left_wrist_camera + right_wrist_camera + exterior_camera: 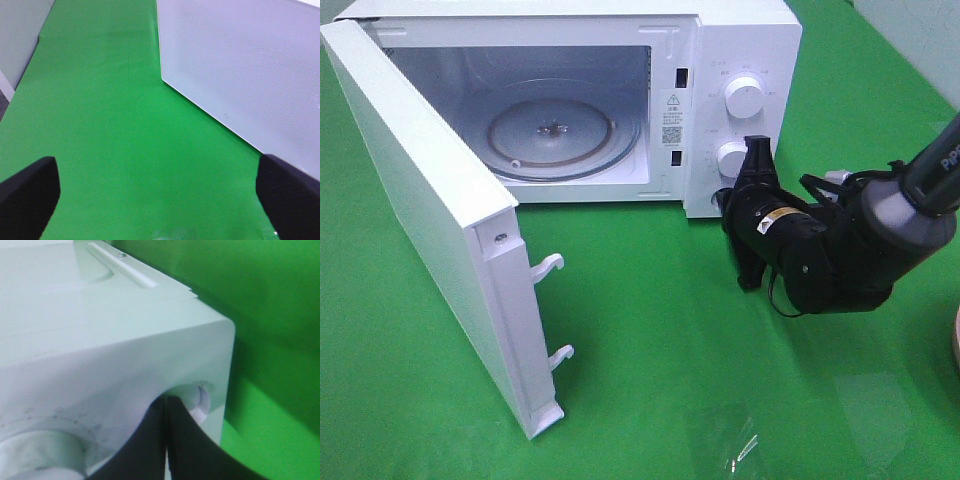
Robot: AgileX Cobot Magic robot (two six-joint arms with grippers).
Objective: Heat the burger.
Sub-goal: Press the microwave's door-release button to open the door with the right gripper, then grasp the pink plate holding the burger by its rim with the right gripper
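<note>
microwave door (420, 200) hung open left, right claw (166, 405) pinched shut by the front button (201, 401); left claw (160, 192) spread wide above green cloth (110, 125)

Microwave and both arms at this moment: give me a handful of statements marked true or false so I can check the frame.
1. The microwave door is swung open. True.
2. The burger sits on the glass turntable. False: the turntable is bare, and no burger shows in any view.
3. The right gripper has its fingers pressed together. True.
4. The left gripper is clamped on the door. False: its fingers stand wide apart over the green cloth, holding nothing.
5. The right gripper is up at the microwave's control panel. True.
</note>
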